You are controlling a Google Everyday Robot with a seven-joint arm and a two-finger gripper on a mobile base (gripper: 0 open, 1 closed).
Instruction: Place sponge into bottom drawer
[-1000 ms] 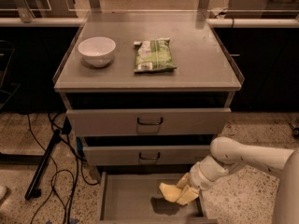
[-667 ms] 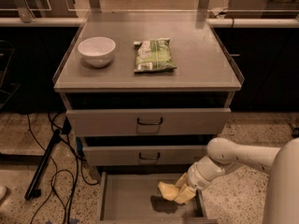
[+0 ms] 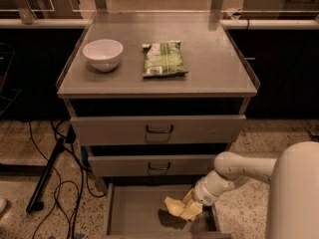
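The pale yellow sponge point(image 3: 174, 206) hangs just above the floor of the open bottom drawer point(image 3: 134, 214), towards its right side, casting a shadow below it. My gripper point(image 3: 188, 206) reaches down from the white arm at the right and is shut on the sponge. The drawer is pulled out, with its grey floor and thin side walls showing.
Two upper drawers point(image 3: 158, 129) with dark loop handles stick out slightly above. On the cabinet top sit a white bowl point(image 3: 102, 54) and a green snack packet point(image 3: 163, 59). Black cables and a stand leg point(image 3: 47, 176) lie on the floor at the left.
The arm has drawn slightly left and lower over the drawer, still holding the sponge. The rest is unchanged.
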